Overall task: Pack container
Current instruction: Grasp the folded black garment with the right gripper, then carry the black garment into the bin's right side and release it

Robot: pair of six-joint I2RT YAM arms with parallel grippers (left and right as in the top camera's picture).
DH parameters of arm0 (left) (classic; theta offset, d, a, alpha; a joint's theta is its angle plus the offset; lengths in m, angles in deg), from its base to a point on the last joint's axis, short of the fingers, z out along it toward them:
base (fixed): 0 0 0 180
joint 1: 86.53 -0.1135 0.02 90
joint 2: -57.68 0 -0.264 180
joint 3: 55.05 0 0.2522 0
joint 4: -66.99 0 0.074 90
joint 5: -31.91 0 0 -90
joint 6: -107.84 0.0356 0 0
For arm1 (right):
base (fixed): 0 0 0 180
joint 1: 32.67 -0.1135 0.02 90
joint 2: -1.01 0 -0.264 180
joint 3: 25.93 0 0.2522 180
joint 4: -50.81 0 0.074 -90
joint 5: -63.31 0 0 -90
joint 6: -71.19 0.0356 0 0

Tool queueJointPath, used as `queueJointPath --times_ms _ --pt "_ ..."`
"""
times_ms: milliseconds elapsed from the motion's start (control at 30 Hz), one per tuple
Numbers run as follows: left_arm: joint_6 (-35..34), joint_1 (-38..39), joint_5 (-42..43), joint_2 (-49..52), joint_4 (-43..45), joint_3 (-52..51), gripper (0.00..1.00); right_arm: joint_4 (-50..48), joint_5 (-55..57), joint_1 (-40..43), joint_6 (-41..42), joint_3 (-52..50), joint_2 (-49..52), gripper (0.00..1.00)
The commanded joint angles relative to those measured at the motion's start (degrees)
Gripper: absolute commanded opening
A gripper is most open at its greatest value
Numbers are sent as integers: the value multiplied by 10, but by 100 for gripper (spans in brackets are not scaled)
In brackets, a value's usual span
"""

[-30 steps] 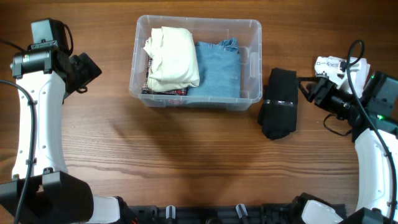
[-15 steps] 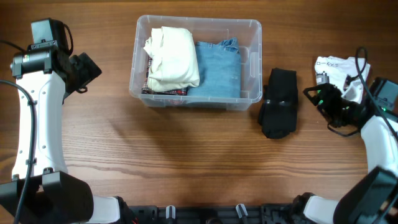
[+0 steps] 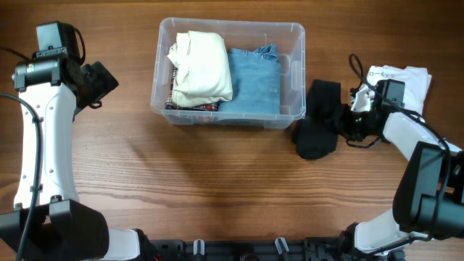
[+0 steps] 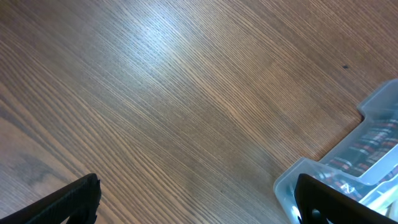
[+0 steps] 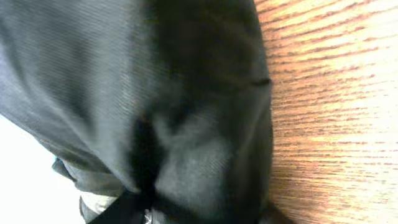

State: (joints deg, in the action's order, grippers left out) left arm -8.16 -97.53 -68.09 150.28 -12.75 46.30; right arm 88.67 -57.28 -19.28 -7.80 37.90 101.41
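Container (image 3: 293,67): clear plastic tub with rounded corners, it stands on the wooden desk (image 3: 217,188), at the far side near the middle, with no lid on it.
Inside the container, left half: a folded cream garment (image 3: 201,67) lies on top of a dark plaid cloth (image 3: 190,106), of which only the edge shows at the near wall.
Inside the container, right half: a folded blue denim piece (image 3: 254,81), touching the cream garment along its side.
Just right of the container: a black garment (image 3: 317,127) lies on the desk, crumpled, its left end close at the container's near right corner; if it touches the wall I cannot tell.
Further right of the container: a white cloth with a print (image 3: 404,76), flat on the desk.
Right claw (image 3: 353,125): pressed at the right edge of the black garment. The wrist view is filled by black fabric, and the fingers, partly open, are still closing on the cloth.
Left claw (image 4: 196,199): well to the left of the container, above bare desk, fingers spread wide and nothing between them. A corner of the container shows at the edge of its wrist view.
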Motion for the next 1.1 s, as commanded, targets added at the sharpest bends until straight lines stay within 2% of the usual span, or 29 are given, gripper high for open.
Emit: queueJointPath --times_ms 0,33,133,300,367,467,667,833,1067 --pt "1 -3 -3 -7 1 -2 100 6 63 -7 11 -5 16 24" --pt "1 -3 -3 -7 1 -2 100 10 51 -7 10 -4 3 19" --pt "1 -3 -3 -7 1 -2 100 28 -4 -7 12 3 -69 18" --pt "1 -3 -3 -7 1 -2 100 65 -67 -7 35 43 -283 18" --pt "1 -3 -3 -7 1 -2 100 38 -103 -7 68 48 -362 19" --pt "1 -3 -3 -7 1 -2 100 -17 -141 -20 117 48 -412 18" --pt "1 -3 -3 -7 1 -2 100 -89 -102 -122 148 51 -388 18" --pt "1 -3 -3 -7 1 -2 100 -83 -50 -192 154 101 -326 18" --pt "1 -3 -3 -7 1 -2 100 42 -45 -228 146 310 -160 19"
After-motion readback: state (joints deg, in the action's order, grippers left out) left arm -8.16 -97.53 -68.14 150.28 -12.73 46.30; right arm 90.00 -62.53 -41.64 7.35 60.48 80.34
